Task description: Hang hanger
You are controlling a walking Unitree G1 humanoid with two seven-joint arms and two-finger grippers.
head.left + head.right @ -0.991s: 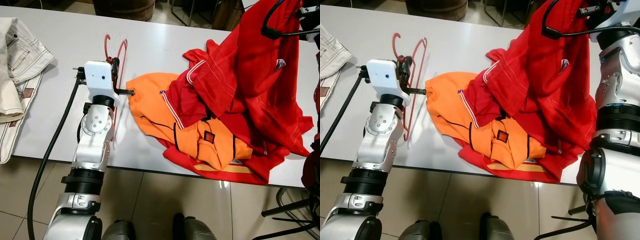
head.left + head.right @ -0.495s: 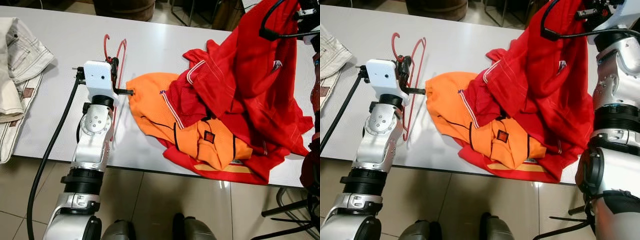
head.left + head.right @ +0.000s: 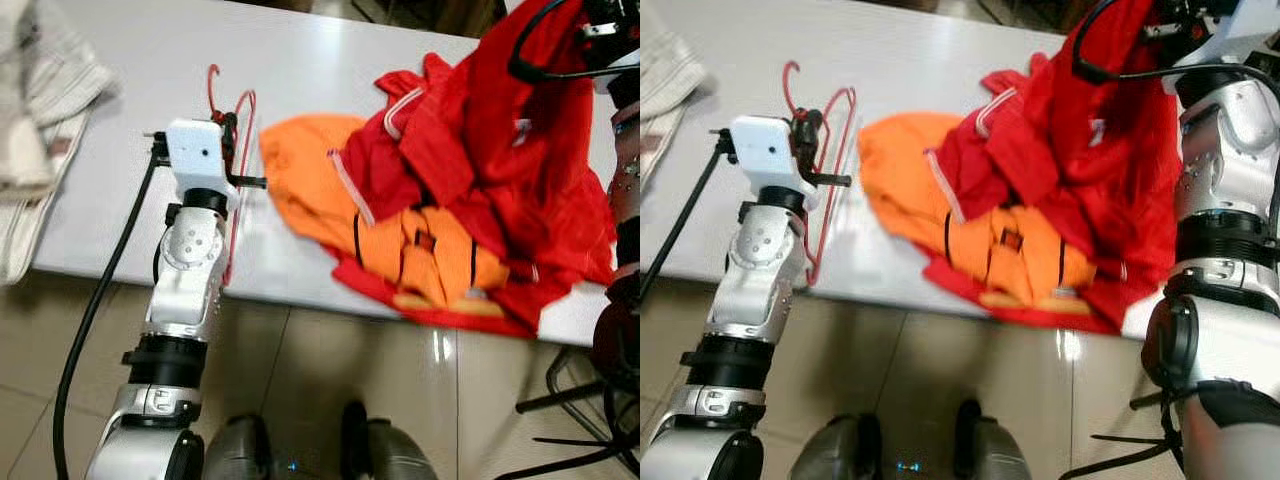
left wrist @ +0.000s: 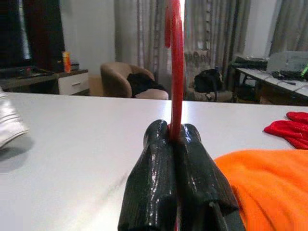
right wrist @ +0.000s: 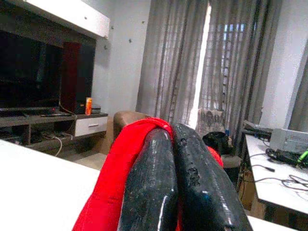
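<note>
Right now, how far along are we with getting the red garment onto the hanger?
Done: both grips. The left claw is shut on the red hanger above the white table; the right claw pinches the red garment, lifted at its top. Left: the hanger is not yet inside the garment, which partly drapes over the orange garment; nothing is hung yet.

Looks like home living room: big dark flat-screen TV on low white media cabinet, tan upholstered armchair, long grey sheer curtains, glossy beige floor tiles.
</note>
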